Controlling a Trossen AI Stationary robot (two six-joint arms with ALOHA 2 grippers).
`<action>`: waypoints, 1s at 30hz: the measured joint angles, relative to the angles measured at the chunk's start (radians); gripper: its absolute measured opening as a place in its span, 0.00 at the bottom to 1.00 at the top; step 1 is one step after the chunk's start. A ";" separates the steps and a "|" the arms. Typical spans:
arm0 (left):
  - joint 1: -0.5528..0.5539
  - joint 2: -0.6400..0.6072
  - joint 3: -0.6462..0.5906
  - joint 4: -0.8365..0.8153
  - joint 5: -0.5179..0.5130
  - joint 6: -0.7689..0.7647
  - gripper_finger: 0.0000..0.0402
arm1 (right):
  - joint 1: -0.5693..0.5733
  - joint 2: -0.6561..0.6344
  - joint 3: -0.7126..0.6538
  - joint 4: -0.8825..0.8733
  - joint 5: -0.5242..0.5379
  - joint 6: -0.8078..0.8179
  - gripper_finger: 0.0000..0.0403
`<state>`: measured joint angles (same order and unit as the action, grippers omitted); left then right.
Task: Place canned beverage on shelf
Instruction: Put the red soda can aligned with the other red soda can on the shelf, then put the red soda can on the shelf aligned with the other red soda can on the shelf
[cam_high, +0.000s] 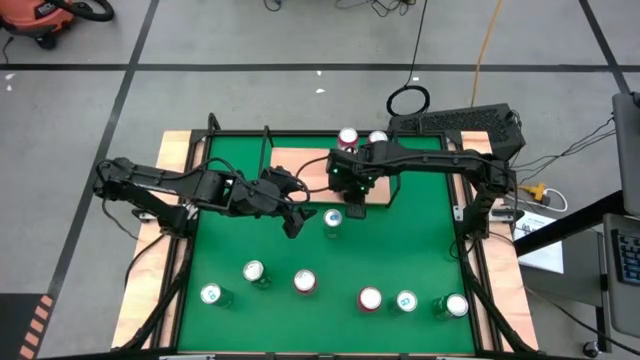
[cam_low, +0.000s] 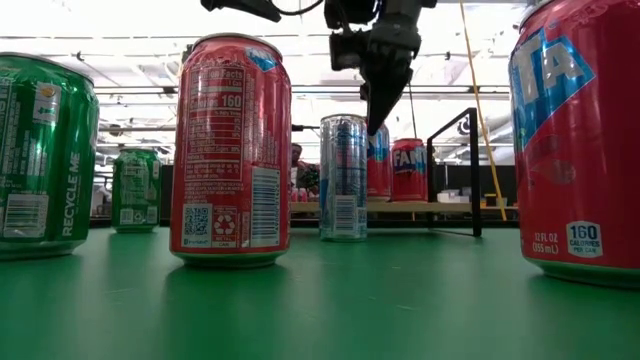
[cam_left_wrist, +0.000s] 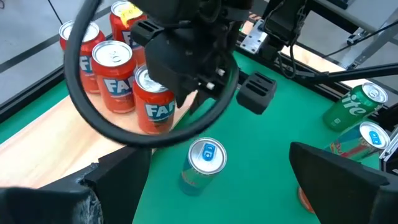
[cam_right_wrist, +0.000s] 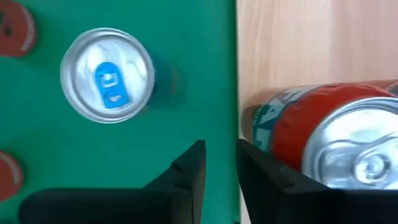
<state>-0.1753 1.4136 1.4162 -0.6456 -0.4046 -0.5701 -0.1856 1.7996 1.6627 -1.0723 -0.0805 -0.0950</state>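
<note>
The shelf (cam_high: 300, 165), a light-wood board with a black rail, stands at the table's far middle and bears several red cans (cam_left_wrist: 115, 68). My right gripper (cam_right_wrist: 221, 168) points down over the shelf's near edge, fingers shut to a slim gap with nothing between them. It stands close beside the nearest red can (cam_right_wrist: 323, 143), which is upright on the board. A silver can with a blue tab (cam_high: 333, 218) stands upright on the green mat just off the shelf. My left gripper (cam_left_wrist: 224, 186) hovers open above and to the left of that can.
A row of green and red cans (cam_high: 305, 282) stands along the table's near side. My right gripper's black fingertips hang above the shelf's near edge. Pale wooden strips (cam_high: 175, 150) and black frame bars edge the table. Bare green mat lies between shelf and near row.
</note>
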 joint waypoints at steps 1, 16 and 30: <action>0.000 0.000 0.000 0.000 0.000 0.000 0.95 | -0.003 -0.001 0.000 0.010 0.003 -0.002 0.19; 0.001 0.000 0.000 -0.001 -0.001 0.002 0.95 | -0.034 -0.002 0.000 0.052 0.004 -0.022 0.19; 0.001 0.000 0.000 -0.029 0.001 0.000 0.95 | 0.063 -0.158 0.000 -0.024 -0.214 0.233 0.19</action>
<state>-0.1745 1.4136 1.4158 -0.6750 -0.4039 -0.5703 -0.1227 1.6418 1.6627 -1.0965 -0.2941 0.1381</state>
